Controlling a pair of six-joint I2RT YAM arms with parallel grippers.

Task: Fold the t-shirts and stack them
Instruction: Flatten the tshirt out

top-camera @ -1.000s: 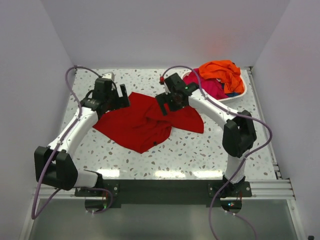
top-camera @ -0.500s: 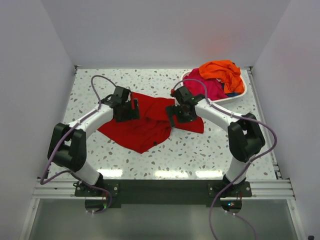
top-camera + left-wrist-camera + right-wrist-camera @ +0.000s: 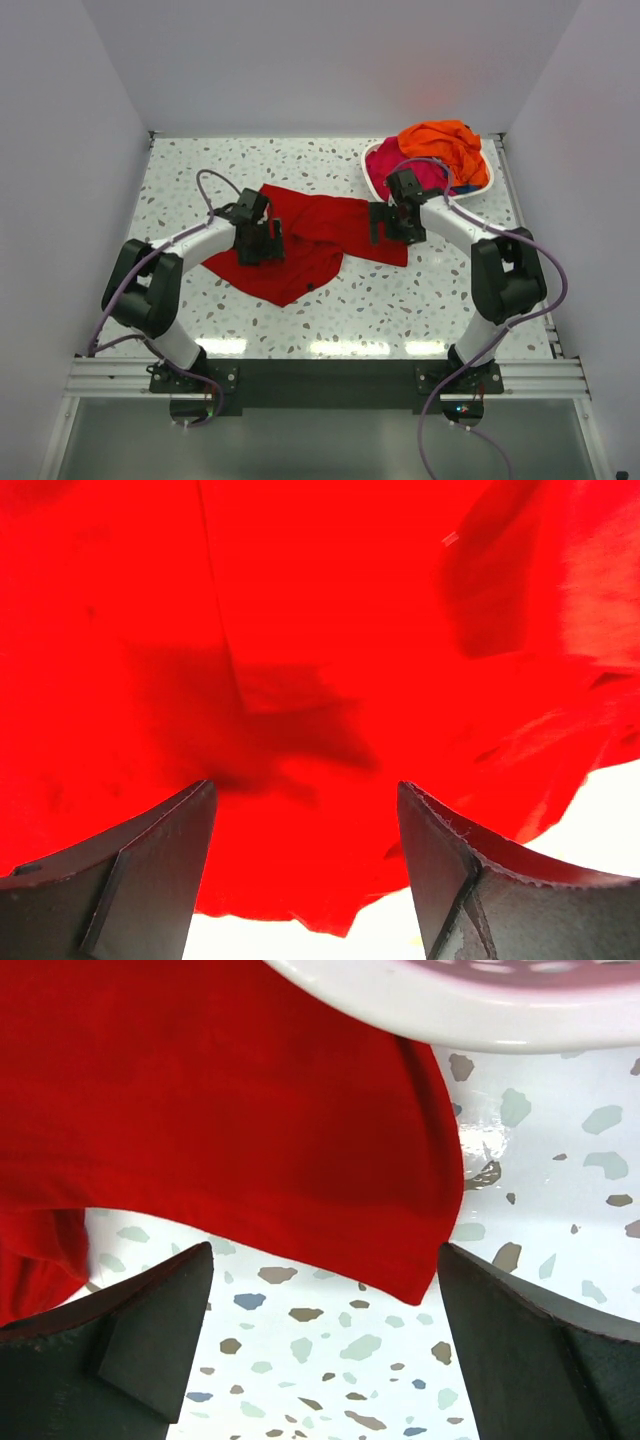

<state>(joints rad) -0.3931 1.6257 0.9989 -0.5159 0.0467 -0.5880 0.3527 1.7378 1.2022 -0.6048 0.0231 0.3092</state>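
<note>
A deep red t-shirt [image 3: 310,235] lies crumpled and spread on the speckled table. My left gripper [image 3: 262,240] hangs low over its left part. In the left wrist view its fingers stand apart, open, with red cloth [image 3: 320,630] filling the gap and the shirt's near edge between the tips [image 3: 305,785]. My right gripper [image 3: 390,222] is open at the shirt's right corner. Its fingertips [image 3: 325,1255] straddle the red hem [image 3: 220,1110]. A magenta-pink t-shirt [image 3: 383,163] and a bright orange t-shirt [image 3: 440,140] lie piled in the basket.
A white slatted basket [image 3: 478,188] stands at the back right, its rim [image 3: 450,1005] close above the right gripper. White walls enclose the table on three sides. Speckled tabletop [image 3: 400,300] shows in front of the red shirt.
The left gripper has swung right and nearer onto the red shirt, its jaws a little narrower. The right gripper has moved right to the shirt's corner by the basket.
</note>
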